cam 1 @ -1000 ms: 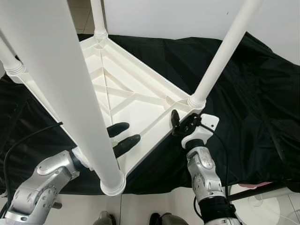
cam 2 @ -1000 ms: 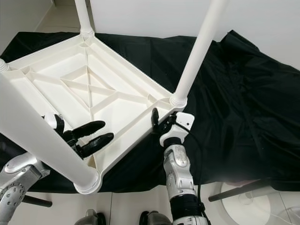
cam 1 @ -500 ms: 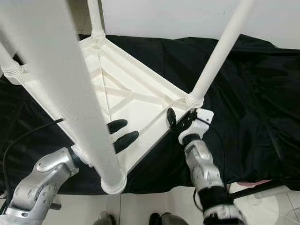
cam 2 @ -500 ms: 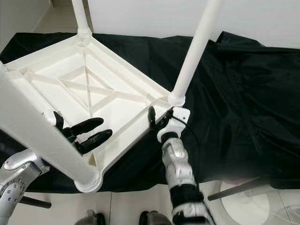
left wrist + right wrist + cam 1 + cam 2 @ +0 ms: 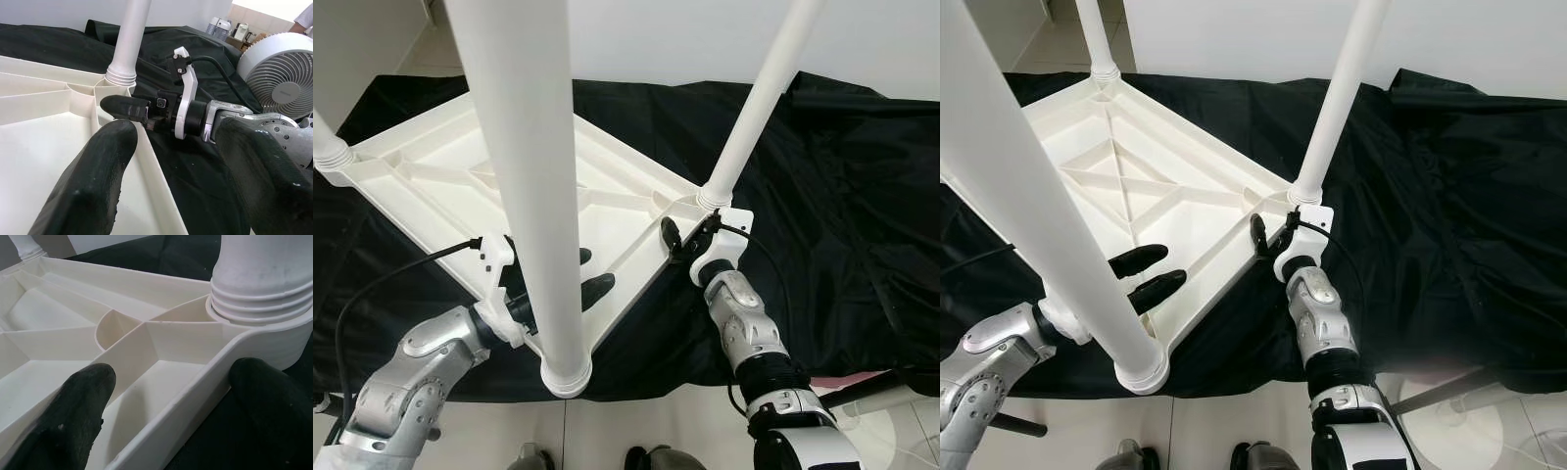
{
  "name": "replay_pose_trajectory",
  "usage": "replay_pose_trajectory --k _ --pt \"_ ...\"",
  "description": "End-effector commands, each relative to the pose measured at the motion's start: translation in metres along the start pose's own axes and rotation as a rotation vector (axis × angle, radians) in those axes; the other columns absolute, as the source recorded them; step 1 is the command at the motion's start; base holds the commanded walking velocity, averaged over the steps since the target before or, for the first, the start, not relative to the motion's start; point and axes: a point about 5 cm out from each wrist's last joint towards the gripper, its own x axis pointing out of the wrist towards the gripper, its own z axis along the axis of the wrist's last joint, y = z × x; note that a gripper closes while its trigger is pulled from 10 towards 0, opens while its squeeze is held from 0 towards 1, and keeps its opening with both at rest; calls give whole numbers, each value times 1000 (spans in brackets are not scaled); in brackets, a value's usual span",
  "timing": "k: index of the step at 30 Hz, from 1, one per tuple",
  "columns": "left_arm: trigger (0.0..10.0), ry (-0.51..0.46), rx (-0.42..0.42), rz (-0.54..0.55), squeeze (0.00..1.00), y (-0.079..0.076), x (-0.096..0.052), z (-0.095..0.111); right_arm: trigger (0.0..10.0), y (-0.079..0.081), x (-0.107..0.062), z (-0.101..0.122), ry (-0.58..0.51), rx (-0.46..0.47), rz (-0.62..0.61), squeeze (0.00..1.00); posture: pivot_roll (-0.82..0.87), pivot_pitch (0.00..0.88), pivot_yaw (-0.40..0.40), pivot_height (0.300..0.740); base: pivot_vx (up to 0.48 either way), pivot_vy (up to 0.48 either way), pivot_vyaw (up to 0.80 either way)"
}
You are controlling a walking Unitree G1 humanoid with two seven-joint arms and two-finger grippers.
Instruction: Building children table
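The white children's table (image 5: 1136, 186) lies upside down on a black cloth (image 5: 1430, 196), its ribbed underside facing up. 4 white legs show across the head views: the near leg (image 5: 533, 176) rising close past the camera, the right-hand leg (image 5: 1332, 108), a far leg (image 5: 1092, 39) and a left leg (image 5: 328, 147). Each stands upright in a corner socket, so the leg-fitting looks finished, though how firmly each is seated cannot be judged from here.

The right gripper (image 5: 1268, 240) sits at the corner under the right-hand leg. Its jaws are spread across the tabletop's rim, 1 finger (image 5: 73, 406) inside the ribbed tray and the other outside against the cloth; I cannot tell whether they actually press the rim. The left gripper (image 5: 1146, 274) reaches in along the near edge beside the near leg, jaws parted, with both fingertips over the tray. A white fan (image 5: 279, 63) stands off to the robot's right.

What seems left is gripping the rim on both sides and turning the table onto its feet.
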Motion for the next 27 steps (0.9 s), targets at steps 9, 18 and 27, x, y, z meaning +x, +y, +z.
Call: replay_pose_trajectory --k 9,18,27 --pt "10000 13 75 120 0 16 3 0 10000 5 -19 -17 -7 16 37 0 24 150 -45 740 0 0 0" --pt "10000 27 82 122 0 20 11 -3 10000 14 7 -10 10 -29 77 0 -4 158 -26 740 0 0 0" --pt "10000 84 159 318 0 48 12 -4 10000 7 5 -1 -43 -56 75 0 -14 168 -25 740 0 0 0"
